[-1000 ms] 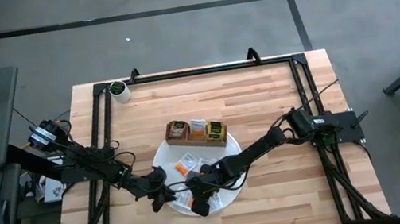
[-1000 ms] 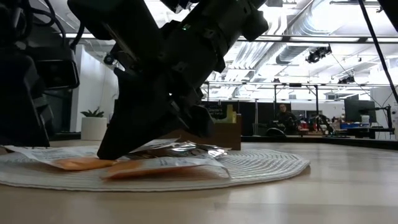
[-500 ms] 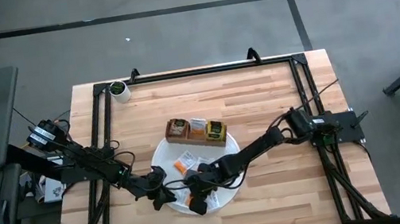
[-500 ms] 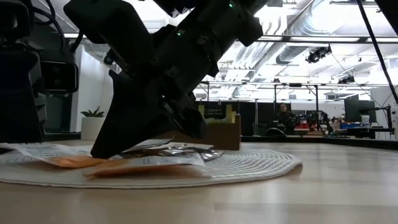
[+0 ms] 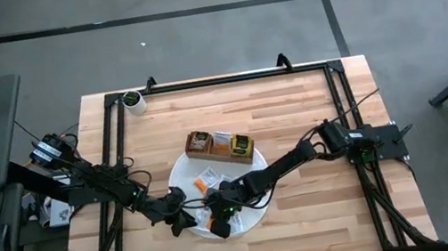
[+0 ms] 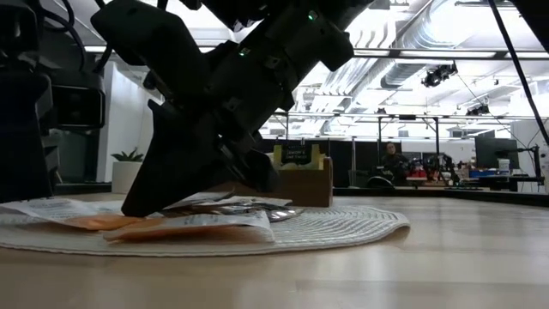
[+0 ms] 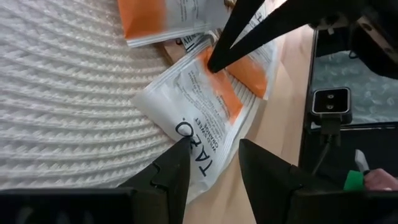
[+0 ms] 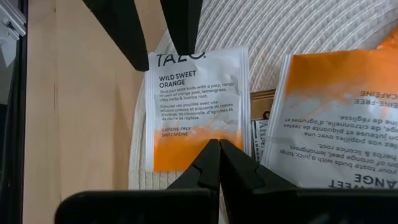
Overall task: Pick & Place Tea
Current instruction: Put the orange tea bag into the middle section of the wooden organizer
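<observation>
An orange-and-white tea packet point(image 8: 193, 106) point(image 7: 199, 118) lies flat at the near edge of the round white mat point(image 5: 186, 178), its white end over the rim. My right gripper point(image 8: 214, 158) point(image 5: 219, 225) is shut, with its tip on the packet's orange end. My left gripper point(image 7: 214, 165) point(image 5: 183, 222) is open at the packet's white end, one finger on either side of that end. More orange and white packets point(image 8: 336, 112) lie on the mat beside it. Other packets stand in the wooden tray point(image 5: 220, 147). My right gripper presses its shut fingertips point(image 7: 214, 62) on the packet's orange end point(image 8: 186, 152), slanting down from the table's right. The packet lies flat on the mat under them. My left gripper stands at the packet's white end point(image 7: 186, 134); whether its fingers touch it, I cannot tell.
The tray stands on the mat, toward its far edge. A small white pot with a plant point(image 5: 134, 101) sits at the far left corner. Black frame rails run along the table's left, right and far sides. Bare wood lies right of the mat point(image 6: 480, 249).
My right gripper has moved a little toward the table's left, still shut and pressing down. The mat and the packets on it have slid with it the same way; in the low view the mat's right edge has drawn leftward.
</observation>
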Controlling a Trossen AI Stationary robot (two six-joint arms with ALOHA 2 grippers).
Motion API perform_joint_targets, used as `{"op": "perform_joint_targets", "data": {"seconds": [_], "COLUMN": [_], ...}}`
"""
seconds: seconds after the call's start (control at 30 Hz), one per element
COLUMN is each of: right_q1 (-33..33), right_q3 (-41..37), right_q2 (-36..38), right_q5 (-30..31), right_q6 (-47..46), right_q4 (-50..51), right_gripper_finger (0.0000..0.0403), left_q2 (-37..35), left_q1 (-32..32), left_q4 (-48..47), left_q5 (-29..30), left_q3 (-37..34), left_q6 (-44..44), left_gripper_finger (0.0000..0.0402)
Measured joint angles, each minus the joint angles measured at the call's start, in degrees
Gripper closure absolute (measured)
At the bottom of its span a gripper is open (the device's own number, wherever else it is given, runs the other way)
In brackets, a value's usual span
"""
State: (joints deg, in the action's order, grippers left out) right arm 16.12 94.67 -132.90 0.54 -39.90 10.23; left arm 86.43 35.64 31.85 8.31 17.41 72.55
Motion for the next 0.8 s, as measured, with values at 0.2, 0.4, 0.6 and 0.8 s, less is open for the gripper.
{"op": "perform_joint_targets", "data": {"seconds": [0.2,0.4,0.6,0.8], "right_q1": [0.35,0.37,0.51,0.76], "right_q3": [0.04,0.15,0.20,0.20], "right_q2": [0.00,0.11,0.17,0.20], "right_q5": [-0.11,-0.17,0.11,1.00], "right_q6": [-0.27,-2.27,-4.13,-5.07], "right_q4": [0.83,2.74,3.82,4.08], "right_gripper_finger": [0.0403,0.0403,0.0403,0.0403], "left_q2": [0.02,0.00,-0.02,0.00], "left_q1": [0.00,0.00,0.00,-0.08], "left_q4": [-1.65,-3.27,-5.15,-10.80], "left_q5": [1.26,1.20,0.64,-1.37], "left_q3": [0.02,0.09,0.13,2.32], "left_q6": [-0.35,-0.59,-0.67,-0.01], "left_gripper_finger": [0.0266,0.0266,0.0266,0.0266]}}
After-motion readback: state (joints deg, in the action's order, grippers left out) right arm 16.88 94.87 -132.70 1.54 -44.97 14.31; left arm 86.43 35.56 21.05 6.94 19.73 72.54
